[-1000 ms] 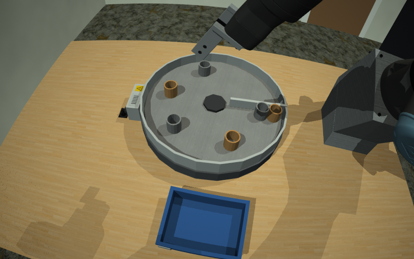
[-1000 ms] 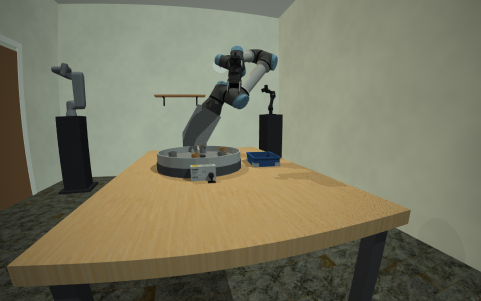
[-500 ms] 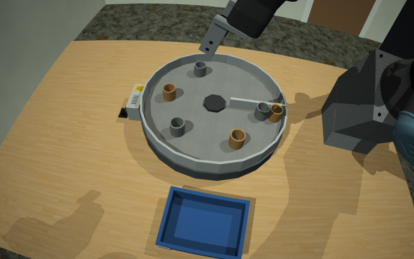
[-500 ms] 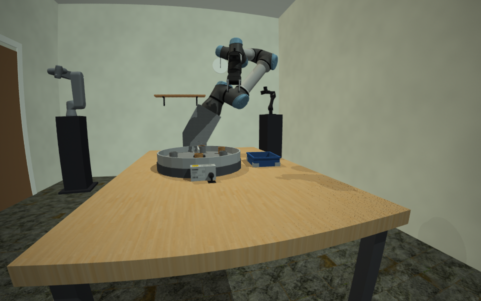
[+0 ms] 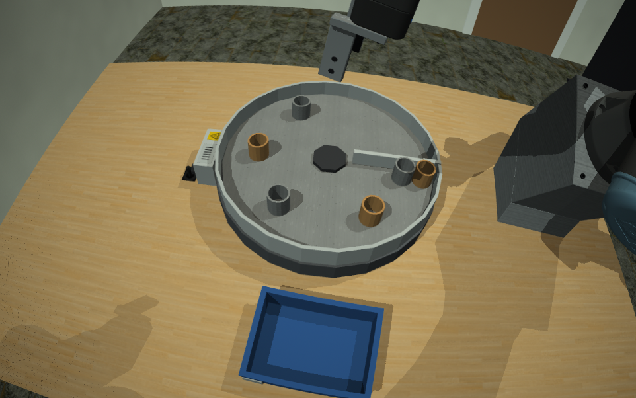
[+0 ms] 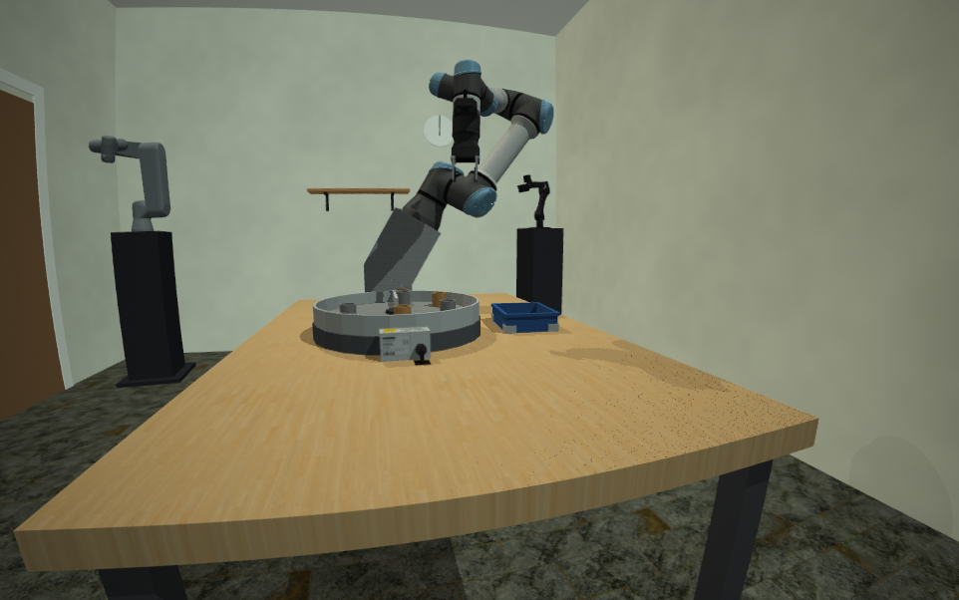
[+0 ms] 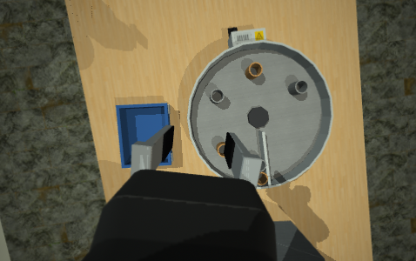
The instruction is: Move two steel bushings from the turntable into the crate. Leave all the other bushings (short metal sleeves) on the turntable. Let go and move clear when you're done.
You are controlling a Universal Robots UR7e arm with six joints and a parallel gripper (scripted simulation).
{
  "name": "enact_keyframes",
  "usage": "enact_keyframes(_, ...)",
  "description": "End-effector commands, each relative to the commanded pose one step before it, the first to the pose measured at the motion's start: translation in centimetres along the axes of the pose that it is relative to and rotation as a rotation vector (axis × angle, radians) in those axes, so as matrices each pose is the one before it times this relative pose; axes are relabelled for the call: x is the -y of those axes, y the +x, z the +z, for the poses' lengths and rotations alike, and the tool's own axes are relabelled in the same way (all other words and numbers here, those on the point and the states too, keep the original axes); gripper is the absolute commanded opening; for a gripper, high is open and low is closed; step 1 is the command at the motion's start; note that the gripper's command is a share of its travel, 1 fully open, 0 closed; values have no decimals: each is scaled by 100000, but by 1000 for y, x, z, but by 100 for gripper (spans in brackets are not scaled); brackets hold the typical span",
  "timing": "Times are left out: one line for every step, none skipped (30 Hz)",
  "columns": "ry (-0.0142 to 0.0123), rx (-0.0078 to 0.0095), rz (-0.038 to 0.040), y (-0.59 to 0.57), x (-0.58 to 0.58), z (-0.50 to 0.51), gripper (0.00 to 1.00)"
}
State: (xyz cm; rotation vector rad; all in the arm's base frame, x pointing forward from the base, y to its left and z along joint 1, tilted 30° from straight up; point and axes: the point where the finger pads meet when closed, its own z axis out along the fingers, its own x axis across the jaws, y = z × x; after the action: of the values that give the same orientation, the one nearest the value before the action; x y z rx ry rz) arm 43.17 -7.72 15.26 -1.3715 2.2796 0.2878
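3 dark-grey steel bushings (image 5: pixel 278 200) (image 7: pixel 217 96) and 3 copper-orange bushings (image 5: pixel 258 147) (image 7: pixel 254 70) stand upright on the round, brushed-grey turntable (image 5: pixel 300 140) (image 7: pixel 283 104). Well above, the flat metal fingers spread wide, holding nothing; the rectangular blue crate (image 5: pixel 323 300) (image 6: pixel 525 322) (image 7: pixel 120 137) rests on the wood-grained tabletop (image 5: pixel 140 187) (image 6: pixel 396 424) (image 7: pixel 144 65).

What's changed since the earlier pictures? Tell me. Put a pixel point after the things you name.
The gripper (image 5: pixel 330 77) (image 6: pixel 465 176) (image 7: pixel 199 139) rose; four bushings (image 5: pixel 278 207) (image 6: pixel 348 309) (image 7: pixel 211 97) went counterclockwise, seen from above. Nothing was grasped or released. The crate (image 5: pixel 311 349) (image 6: pixel 526 323) (image 7: pixel 145 126) stayed put and empty, the gripper open; the two bushings (image 5: pixel 403 175) by the bar (image 5: pixel 375 159) (image 7: pixel 266 158) barely moved.
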Motion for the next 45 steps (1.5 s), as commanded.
enact_keyframes(-1936,206,-364,-17,-173,67,100)
enact_keyframes(-1150,100,308,159,102,98,100)
enact_keyframes(-2674,231,-40,124,-39,156,100)
enact_keyframes(-2674,231,-40,125,-35,157,100)
enact_keyframes(-2674,231,-40,125,-31,158,100)
enact_keyframes(-2674,231,-40,125,-27,158,100)
enact_keyframes(0,0,0,0,0,0,100)
enact_keyframes(0,0,0,0,0,0,100)
enact_keyframes(0,0,0,0,0,0,100)
enact_keyframes(0,0,0,0,0,0,100)
enact_keyframes(0,0,0,0,0,0,100)
enact_keyframes(0,0,0,0,0,0,100)
enact_keyframes(0,0,0,0,0,0,100)
enact_keyframes(0,0,0,0,0,0,100)
enact_keyframes(0,0,0,0,0,0,100)
enact_keyframes(0,0,0,0,0,0,100)
enact_keyframes(0,0,0,0,0,0,100)
enact_keyframes(0,0,0,0,0,0,100)
enact_keyframes(489,84,288,658,-300,820,100)
enact_keyframes(-20,-4,-12,608,-311,787,100)
enact_keyframes(-20,-4,-12,608,-310,787,100)
enact_keyframes(-20,-4,-12,608,-310,787,100)
enact_keyframes(-20,-4,-12,608,-310,787,100)
enact_keyframes(0,0,0,0,0,0,100)
enact_keyframes(0,0,0,0,0,0,100)
enact_keyframes(0,0,0,0,0,0,100)
enact_keyframes(0,0,0,0,0,0,100)
enact_keyframes(0,0,0,0,0,0,100)
enact_keyframes(0,0,0,0,0,0,100)
enact_keyframes(0,0,0,0,0,0,100)
enact_keyframes(0,0,0,0,0,0,100)
enact_keyframes(0,0,0,0,0,0,100)
enact_keyframes(0,0,0,0,0,0,100)
enact_keyframes(0,0,0,0,0,0,100)
enact_keyframes(0,0,0,0,0,0,100)
enact_keyframes(-327,149,159,429,-364,672,100)
enact_keyframes(-20,-4,-12,608,-310,788,100)
enact_keyframes(-20,-4,-12,608,-310,788,100)
enact_keyframes(-20,-4,-12,607,-310,788,100)
enact_keyframes(-20,-4,-12,607,-310,788,100)
enact_keyframes(0,0,0,0,0,0,100)
enact_keyframes(0,0,0,0,0,0,100)
enact_keyframes(0,0,0,0,0,0,100)
enact_keyframes(0,0,0,0,0,0,100)
enact_keyframes(0,0,0,0,0,0,100)
